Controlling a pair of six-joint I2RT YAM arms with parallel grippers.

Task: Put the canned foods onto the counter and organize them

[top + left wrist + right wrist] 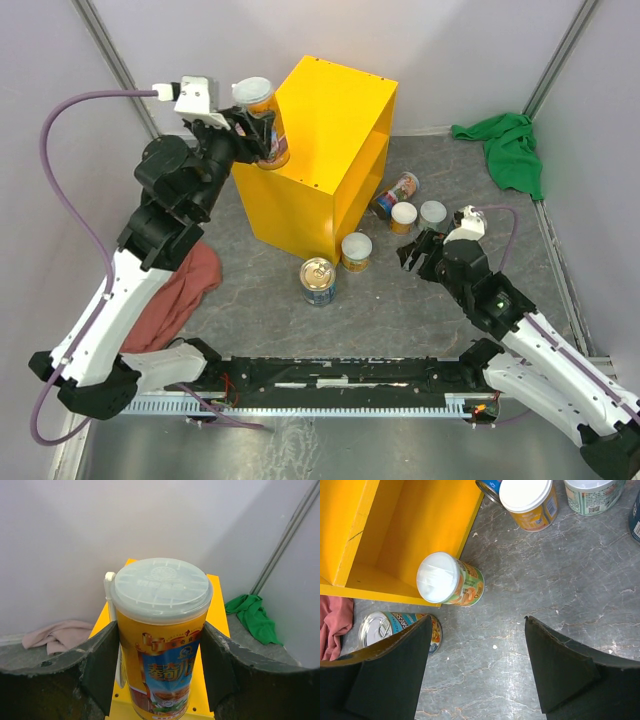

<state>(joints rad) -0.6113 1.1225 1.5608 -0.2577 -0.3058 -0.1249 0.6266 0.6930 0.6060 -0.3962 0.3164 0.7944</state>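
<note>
Over the near left corner of the yellow counter (330, 110), the left gripper (258, 135) is clamped on a tall orange can (264, 122). Only the top view places it there. The wrist view adds the grip: both fingers (100, 665) press the can's sides, clear lid up, long axis upright, base cut off. The right gripper (420, 252) hangs spread wide and empty over the grey table (545, 595). Its camera looks into the counter's open side, with a white-lidded can (447, 580) and a blue silver-topped can (385, 627) just beside it.
</note>
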